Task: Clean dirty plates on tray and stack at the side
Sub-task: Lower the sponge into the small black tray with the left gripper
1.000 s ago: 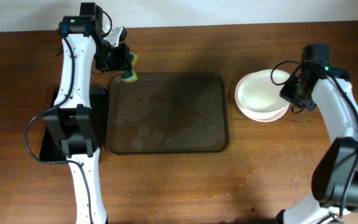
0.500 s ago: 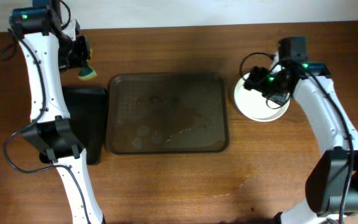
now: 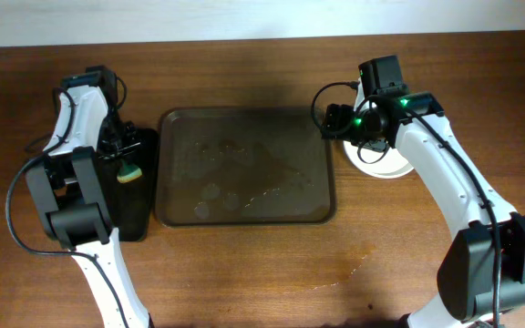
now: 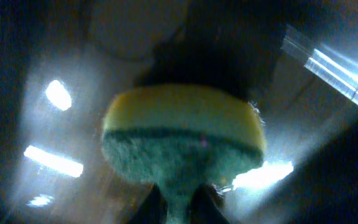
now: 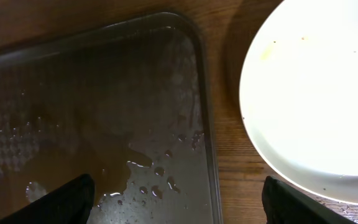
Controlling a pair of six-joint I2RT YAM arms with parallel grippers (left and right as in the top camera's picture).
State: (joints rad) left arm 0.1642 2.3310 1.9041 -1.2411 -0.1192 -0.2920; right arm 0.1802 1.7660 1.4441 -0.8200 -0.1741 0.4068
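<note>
Both arms, left [image 3: 109,273] and right [image 3: 445,173], have white shell links with black joints. Thin black cables [image 3: 9,214] loop alongside. A green light [image 3: 361,118] glows near the right wrist. The right gripper [image 5: 179,199] has black fingers [image 5: 61,199].

We're looking at a robot lab bench: left arm [image 3: 73,114] and right arm [image 3: 445,173] (green LEDs lit), white with exposed cabling, stand at a wooden table [image 3: 244,273] against a plain white wall [image 3: 262,16]. Dishwashing is staged with props: tray [image 3: 244,164], plates [image 3: 386,167], sponge [image 3: 129,171], black tray [image 3: 139,210].
</note>
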